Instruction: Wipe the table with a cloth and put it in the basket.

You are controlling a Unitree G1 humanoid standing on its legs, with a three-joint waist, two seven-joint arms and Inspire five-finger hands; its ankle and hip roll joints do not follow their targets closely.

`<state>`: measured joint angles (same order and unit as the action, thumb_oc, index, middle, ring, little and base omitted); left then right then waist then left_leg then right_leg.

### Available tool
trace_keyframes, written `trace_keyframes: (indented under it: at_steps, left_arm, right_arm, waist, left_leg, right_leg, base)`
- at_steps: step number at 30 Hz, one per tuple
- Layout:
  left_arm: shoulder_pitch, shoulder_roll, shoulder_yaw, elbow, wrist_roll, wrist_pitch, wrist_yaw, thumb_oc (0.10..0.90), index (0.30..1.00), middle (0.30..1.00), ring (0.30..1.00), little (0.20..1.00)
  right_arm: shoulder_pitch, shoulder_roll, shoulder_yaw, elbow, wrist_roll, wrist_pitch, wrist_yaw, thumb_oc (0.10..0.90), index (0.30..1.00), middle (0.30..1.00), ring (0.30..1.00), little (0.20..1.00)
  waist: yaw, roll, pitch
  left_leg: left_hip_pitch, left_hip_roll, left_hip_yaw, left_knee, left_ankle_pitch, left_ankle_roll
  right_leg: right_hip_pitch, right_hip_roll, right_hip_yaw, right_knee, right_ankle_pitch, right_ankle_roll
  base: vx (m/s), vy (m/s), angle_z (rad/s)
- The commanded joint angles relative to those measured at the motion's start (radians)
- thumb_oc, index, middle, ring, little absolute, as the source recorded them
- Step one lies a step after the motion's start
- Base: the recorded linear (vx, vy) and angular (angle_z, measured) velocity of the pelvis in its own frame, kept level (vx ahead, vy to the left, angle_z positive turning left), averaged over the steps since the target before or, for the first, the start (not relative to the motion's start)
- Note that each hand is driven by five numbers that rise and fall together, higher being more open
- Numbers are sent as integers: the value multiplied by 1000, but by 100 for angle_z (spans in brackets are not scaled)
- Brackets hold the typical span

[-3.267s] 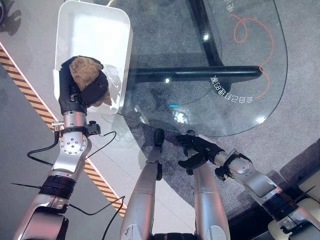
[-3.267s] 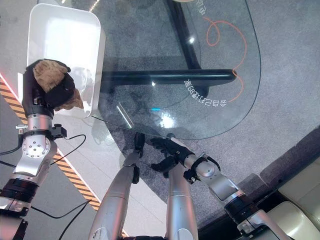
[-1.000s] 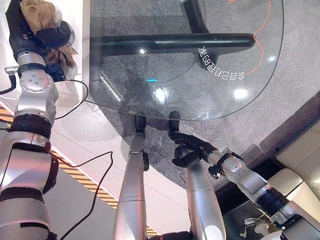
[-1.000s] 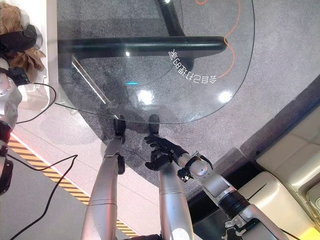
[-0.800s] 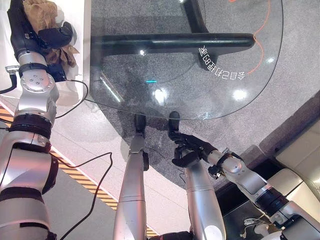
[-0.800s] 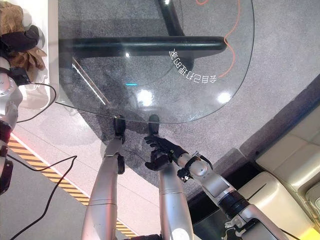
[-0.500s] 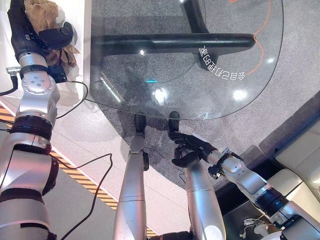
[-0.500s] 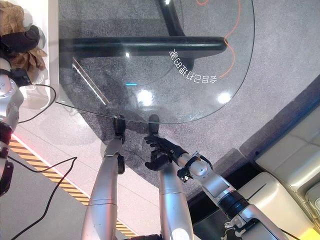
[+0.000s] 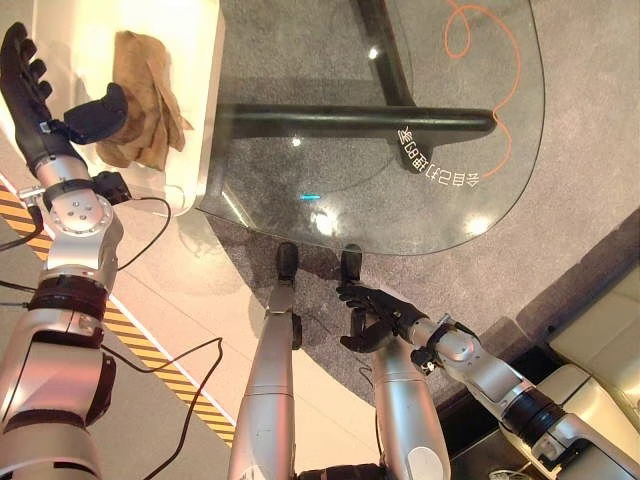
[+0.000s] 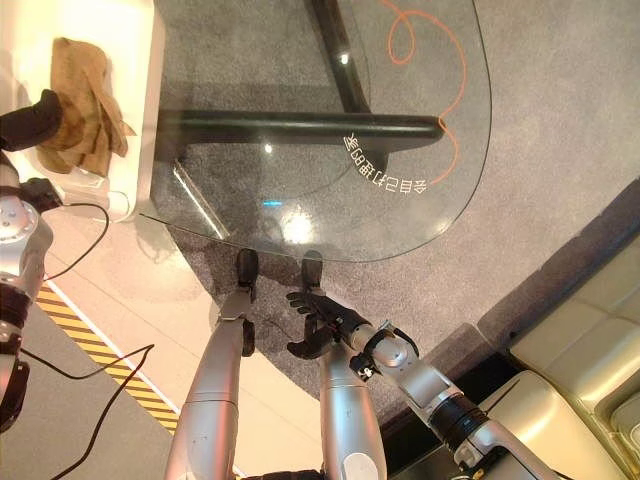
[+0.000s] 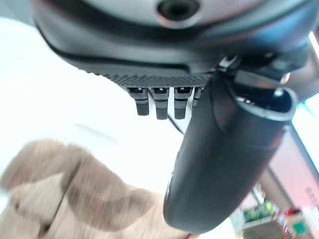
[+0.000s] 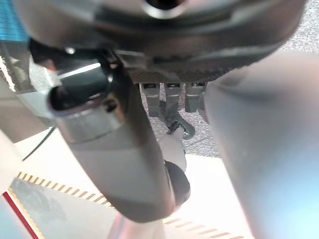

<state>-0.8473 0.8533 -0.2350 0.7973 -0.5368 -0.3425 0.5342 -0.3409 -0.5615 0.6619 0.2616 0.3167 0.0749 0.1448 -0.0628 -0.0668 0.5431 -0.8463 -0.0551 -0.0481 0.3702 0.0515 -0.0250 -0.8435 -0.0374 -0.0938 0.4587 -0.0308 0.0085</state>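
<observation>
Wrapping up the drop-off, by the look of it: the cloth (image 9: 142, 97) lies crumpled inside the white basket (image 9: 205, 130), free of any grip. The left hand (image 9: 45, 105) hangs over the basket's near end with fingers straight and spread, thumb sticking out toward the cloth; the left wrist view shows the thumb well above the brown fabric, not pinching it. So the hand is empty and the cloth is in the basket.

The right hand (image 9: 372, 318) is held well above table height, in front of the near edge, fingers loosely spread, holding nothing. Idle.

Judgement: wiping and placing both look done. The next move calls only for moving the left hand away from over the basket, then bringing the arm back to rest. Low risk; the cloth lies well inside the walls.

Surface: glass top with a rounded end, see-through, carrying an orange squiggle (image 9: 487, 60) and a line of white print (image 9: 437, 165) near the far right. A black bar of the table's frame (image 9: 350, 122) shows under the glass. Ceiling lights glare off the glass, so I cannot judge smears or how clean it is.

Room: grey carpet (image 9: 590, 120) under the table, a pale floor strip with a yellow-black hazard stripe (image 9: 150, 355) on the left, and a cream cushioned seat (image 9: 600, 330) at lower right.
</observation>
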Motion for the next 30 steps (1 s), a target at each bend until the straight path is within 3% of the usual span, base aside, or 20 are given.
trace_keyframes:
  at_steps: [1,7,14,18,22,23,27,30]
  left_arm:
    - [17,68,132,-85,26,-140,73,800,900,900,900,900]
    - [166,7,199,-178,10,-136,11,800,900,900,900,900]
    - [482,-296,178,-401,5,-50,-191,800,900,900,900,900]
    - [601,-377,114,-444,-9,-2,-250,800,900,900,900,900]
    - [745,-459,86,-376,-84,36,-400,800,900,900,900,900]
    - [790,-474,69,-332,-37,25,-421,800,900,900,900,900]
    - [856,-529,50,-170,12,37,-420,800,900,900,900,900]
    - [879,-582,63,-31,-4,64,-455,800,900,900,900,900]
  right_arm:
    - [109,31,-18,-79,25,-32,4,800,900,900,900,900]
    - [125,49,-46,-55,19,-28,0,800,900,900,900,900]
    - [163,120,-129,84,-21,-62,-28,800,900,900,900,900]
    - [181,145,-174,153,-17,-73,-50,800,900,900,900,900]
    - [217,173,-252,267,-4,-81,-79,800,900,900,900,900]
    - [235,185,-284,318,25,-89,-89,800,900,900,900,900]
    - [270,229,-367,476,150,-60,-121,800,900,900,900,900]
    - [285,257,-394,585,127,-66,-135,800,900,900,900,900]
  waist:
    - [51,13,-23]
    - [74,15,-23]
    - [114,20,-23]
    - [128,25,-23]
    - [133,37,-80]
    - [134,39,-106]
    - [129,33,-193]
    - [123,27,-251]
  left_leg:
    - [109,-30,71,2,-99,63]
    - [179,-33,51,-11,-95,47]
    - [329,-39,7,-94,-57,25]
    - [414,-42,-13,-128,-48,20]
    - [502,-38,-31,-168,-46,15]
    - [534,-34,-35,-184,-45,11]
    - [639,-22,-36,-238,-46,7]
    - [705,-10,-29,-272,-50,4]
  right_leg:
    - [87,54,16,-68,-2,23]
    - [169,58,6,-73,-31,9]
    - [326,57,-9,-127,-42,1]
    - [419,51,-17,-161,-39,5]
    - [524,45,-24,-212,-37,4]
    - [565,43,-27,-234,-35,2]
    - [688,43,-24,-310,-24,2]
    - [757,43,-19,-357,-15,4]
  base:
    - [-46,-89,4]
    - [-65,-123,4]
    - [-83,-136,2]
    - [-68,-118,-2]
    - [-3,-85,-1]
    - [47,-119,-2]
    - [94,-89,2]
    - [101,-48,-3]
